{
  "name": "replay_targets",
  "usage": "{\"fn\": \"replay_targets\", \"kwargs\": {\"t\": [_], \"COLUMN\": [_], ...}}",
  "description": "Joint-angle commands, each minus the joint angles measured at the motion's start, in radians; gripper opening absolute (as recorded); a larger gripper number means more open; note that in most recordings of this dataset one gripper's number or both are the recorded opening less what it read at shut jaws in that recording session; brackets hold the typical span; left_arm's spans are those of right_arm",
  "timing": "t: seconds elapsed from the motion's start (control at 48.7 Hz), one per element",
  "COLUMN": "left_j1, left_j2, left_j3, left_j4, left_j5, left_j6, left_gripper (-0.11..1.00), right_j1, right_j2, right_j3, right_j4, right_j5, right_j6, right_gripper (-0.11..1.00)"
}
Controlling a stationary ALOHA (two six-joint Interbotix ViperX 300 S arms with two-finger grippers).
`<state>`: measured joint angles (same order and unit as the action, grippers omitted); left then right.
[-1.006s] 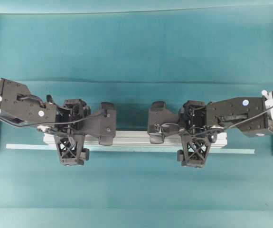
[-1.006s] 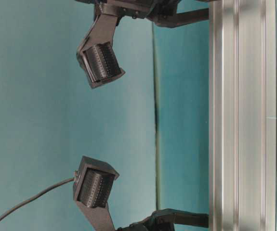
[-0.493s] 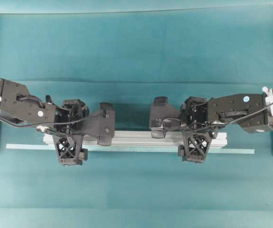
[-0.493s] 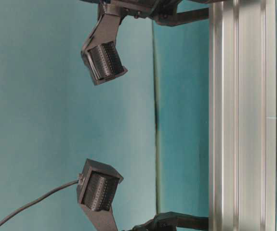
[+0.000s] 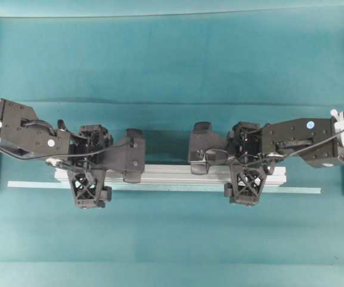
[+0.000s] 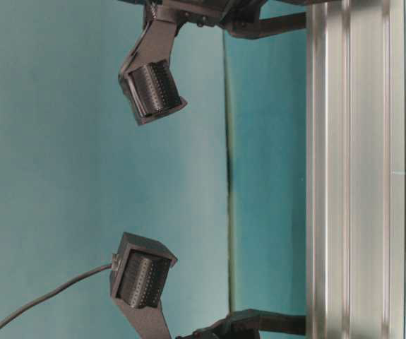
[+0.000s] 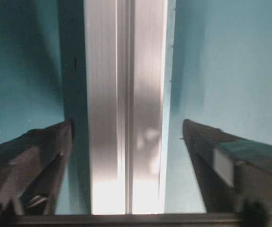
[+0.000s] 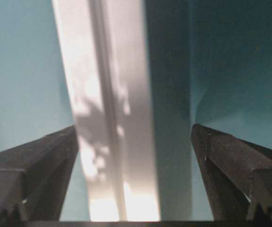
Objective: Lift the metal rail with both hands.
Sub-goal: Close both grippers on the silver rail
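One metal rail (image 5: 172,174) lies flat on the teal table (image 5: 172,60), running left to right, with a thin pale-green tape strip (image 5: 34,185) just beside its near edge. The left gripper (image 5: 91,173) stands over the rail's left part, and the right gripper (image 5: 244,172) over its right part. In both wrist views the fingers (image 7: 31,161) stand wide on either side of the rail and do not touch it. Nothing is held.
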<state>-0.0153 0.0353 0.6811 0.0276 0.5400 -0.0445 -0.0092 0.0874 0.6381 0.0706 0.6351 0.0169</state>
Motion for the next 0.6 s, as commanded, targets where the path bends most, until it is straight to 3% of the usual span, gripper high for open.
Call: {"fn": "replay_targets", "kwargs": {"t": [0.0, 0.144, 0.205, 0.575], "left_j1": [-0.005, -0.006, -0.006, -0.006], "left_j2": [-0.012, -0.012, -0.012, -0.014], "left_j3": [-0.011, -0.008, -0.008, -0.002], "left_j4": [0.000, 0.002, 0.002, 0.000], "left_j5": [0.005, 0.006, 0.006, 0.008], "left_j6": [-0.006, -0.017, -0.018, -0.017], "left_gripper": [0.77, 0.38, 0.36, 0.36], "right_j1": [0.023, 0.025, 0.023, 0.017], "right_j2": [0.008, 0.009, 0.009, 0.008], "right_j3": [-0.003, -0.003, -0.003, -0.005], "right_j4": [0.000, 0.003, 0.005, 0.005], "right_j5": [-0.008, -0.006, -0.006, -0.003], "right_j6": [-0.005, 0.006, 0.008, 0.003], "right_gripper": [0.86, 0.49, 0.37, 0.35]}}
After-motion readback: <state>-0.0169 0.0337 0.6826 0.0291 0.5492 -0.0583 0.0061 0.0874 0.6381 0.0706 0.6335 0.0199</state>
